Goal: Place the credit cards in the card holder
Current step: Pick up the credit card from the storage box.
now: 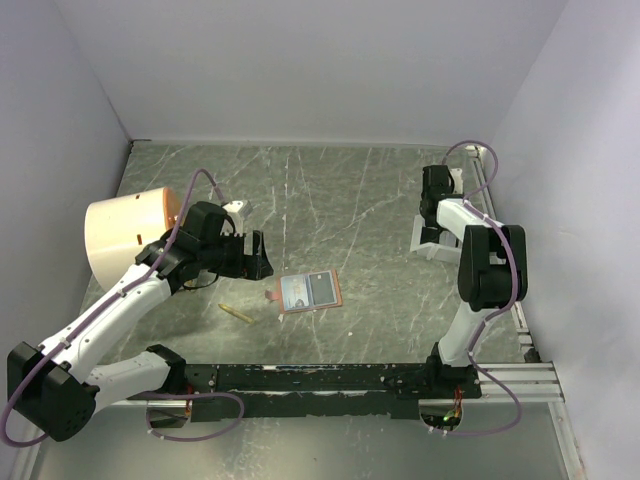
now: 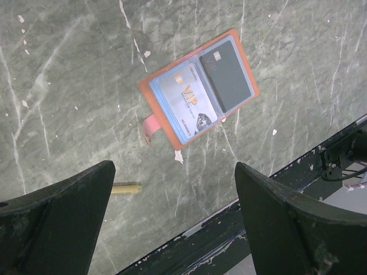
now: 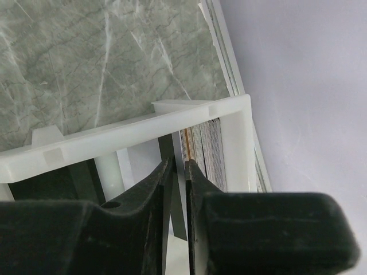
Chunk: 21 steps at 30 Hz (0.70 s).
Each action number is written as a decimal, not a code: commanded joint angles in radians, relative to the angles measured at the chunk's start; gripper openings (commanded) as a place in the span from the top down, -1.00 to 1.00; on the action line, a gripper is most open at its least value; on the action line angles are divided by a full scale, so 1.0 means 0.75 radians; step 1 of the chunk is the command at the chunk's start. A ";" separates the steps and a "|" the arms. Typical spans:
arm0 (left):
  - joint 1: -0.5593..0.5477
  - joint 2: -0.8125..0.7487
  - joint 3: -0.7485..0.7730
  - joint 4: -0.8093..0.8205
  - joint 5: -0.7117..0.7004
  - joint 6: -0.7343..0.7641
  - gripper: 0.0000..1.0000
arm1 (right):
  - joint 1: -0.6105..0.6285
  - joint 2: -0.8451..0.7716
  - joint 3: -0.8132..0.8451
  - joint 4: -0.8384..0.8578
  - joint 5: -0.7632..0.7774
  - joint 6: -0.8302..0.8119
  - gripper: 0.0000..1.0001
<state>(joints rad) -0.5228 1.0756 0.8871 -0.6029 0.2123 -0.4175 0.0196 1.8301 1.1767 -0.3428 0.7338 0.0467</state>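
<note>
The card holder (image 1: pixel 310 292) (image 2: pixel 198 89) lies open and flat mid-table, orange-tan with a small tab. It holds a pale blue credit card (image 2: pixel 183 103) and a dark grey one (image 2: pixel 229 77). My left gripper (image 1: pixel 258 256) (image 2: pixel 175 166) hovers open just left of it, holding nothing. My right gripper (image 1: pixel 434 212) (image 3: pixel 179 163) reaches into the white tray (image 1: pixel 425 245) (image 3: pixel 143 129) at the back right. Its jaws are nearly together on a dark upright credit card (image 3: pixel 166 146). Several more cards (image 3: pixel 206 154) stand on edge beside it.
A big cream cylinder (image 1: pixel 125 235) lies at the left by the left arm. A small yellow stick (image 1: pixel 237 313) (image 2: pixel 126 189) lies near the holder. The black base rail (image 1: pixel 320 378) runs along the near edge. Walls close in the table on the left, the back and the right.
</note>
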 commanded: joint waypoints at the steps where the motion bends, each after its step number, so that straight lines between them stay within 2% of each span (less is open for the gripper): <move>1: 0.010 -0.002 -0.004 0.017 0.033 0.021 -0.94 | -0.016 -0.047 -0.009 0.034 0.040 -0.007 0.75; 6: 0.013 0.000 -0.005 0.018 0.036 0.023 -0.94 | -0.015 -0.059 -0.005 0.029 -0.003 -0.006 0.90; 9: 0.016 0.001 -0.005 0.020 0.041 0.023 -0.94 | -0.014 -0.076 0.008 0.013 -0.115 0.005 0.97; 14: 0.024 0.009 -0.006 0.021 0.052 0.025 -0.94 | -0.012 -0.130 0.044 -0.074 -0.318 0.097 1.00; 21: 0.028 0.011 -0.004 0.018 0.053 0.025 -0.94 | -0.002 -0.226 0.104 -0.207 -0.369 0.173 1.00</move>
<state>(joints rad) -0.5114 1.0851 0.8871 -0.6029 0.2298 -0.4149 0.0200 1.7222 1.1957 -0.4248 0.4919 0.1246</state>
